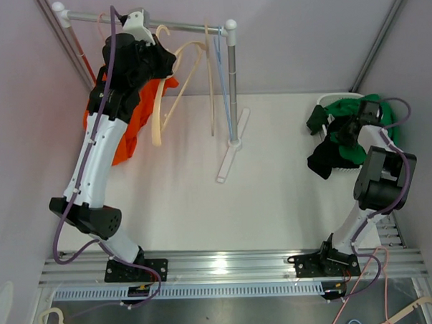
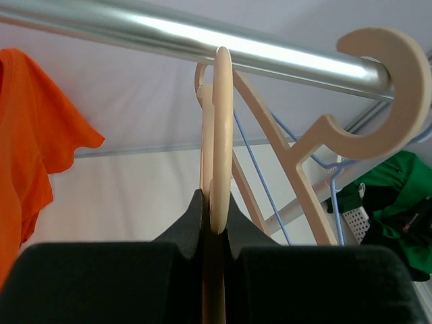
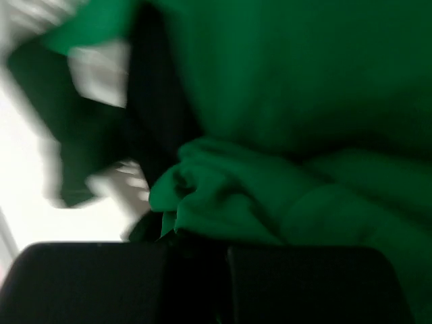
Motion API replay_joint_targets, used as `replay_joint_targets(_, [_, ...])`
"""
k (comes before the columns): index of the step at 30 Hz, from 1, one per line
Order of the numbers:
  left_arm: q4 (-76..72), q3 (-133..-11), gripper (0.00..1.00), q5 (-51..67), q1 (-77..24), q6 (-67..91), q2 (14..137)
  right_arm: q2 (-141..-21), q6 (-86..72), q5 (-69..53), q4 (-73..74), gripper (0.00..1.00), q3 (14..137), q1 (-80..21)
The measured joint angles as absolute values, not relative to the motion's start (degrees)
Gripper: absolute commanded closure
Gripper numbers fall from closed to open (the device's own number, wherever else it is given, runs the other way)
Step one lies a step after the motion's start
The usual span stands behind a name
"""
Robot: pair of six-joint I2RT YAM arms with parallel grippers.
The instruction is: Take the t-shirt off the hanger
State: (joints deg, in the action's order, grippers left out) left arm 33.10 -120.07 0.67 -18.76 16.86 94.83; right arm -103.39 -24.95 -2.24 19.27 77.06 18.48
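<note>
White tabletop (image 1: pixel 274 181) fills the cell, closed in by pale lilac walls (image 1: pixel 304 43). At the back stands a clothes rack (image 1: pixel 231 97) with a silver rail (image 2: pixel 135 30). The left gripper (image 2: pixel 214 223) is raised to that rail, its fingers pinched on the neck of a beige hanger (image 2: pixel 221 121) hooked over it. The orange t-shirt (image 1: pixel 132 133) hangs just beside it at the rail's left end, under the left arm; whether a hanger carries it cannot be told. A blue hanger (image 1: pixel 223 75) hangs near the right post. At the table's right, the right gripper (image 3: pixel 196 246) hovers over green cloth (image 3: pixel 304 101) in a white basket (image 1: pixel 329 97); its jaws are shut.
</note>
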Motion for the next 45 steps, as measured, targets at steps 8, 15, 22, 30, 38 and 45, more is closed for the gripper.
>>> replay_joint_targets(8, [30.5,-120.1,0.99,2.8,-19.2,14.0,94.9,-105.1,-25.2,-1.3,22.2,1.0,77.1,18.4])
replay_joint_targets(15, [29.8,-122.9,0.99,2.8,-21.0,12.4,96.3,-100.1,-23.6,6.2,27.1,0.65,87.1,15.5])
replay_joint_targets(22, [29.6,-128.9,0.99,2.5,-23.3,10.4,100.5,-99.8,-22.0,9.3,29.9,0.24,94.5,14.9])
replay_joint_targets(30, [30.0,-132.7,0.99,1.5,-23.6,8.8,104.3,-99.9,-21.5,11.6,33.4,0.05,95.8,14.9])
replay_joint_targets(38, [29.5,-133.6,0.99,1.5,-23.6,6.3,106.1,-97.2,-20.8,11.4,34.3,0.05,97.5,14.9])
replay_joint_targets(45, [29.5,-133.0,0.88,4.5,-23.6,4.0,107.6,-87.7,-20.7,9.3,34.0,0.01,97.5,14.9])
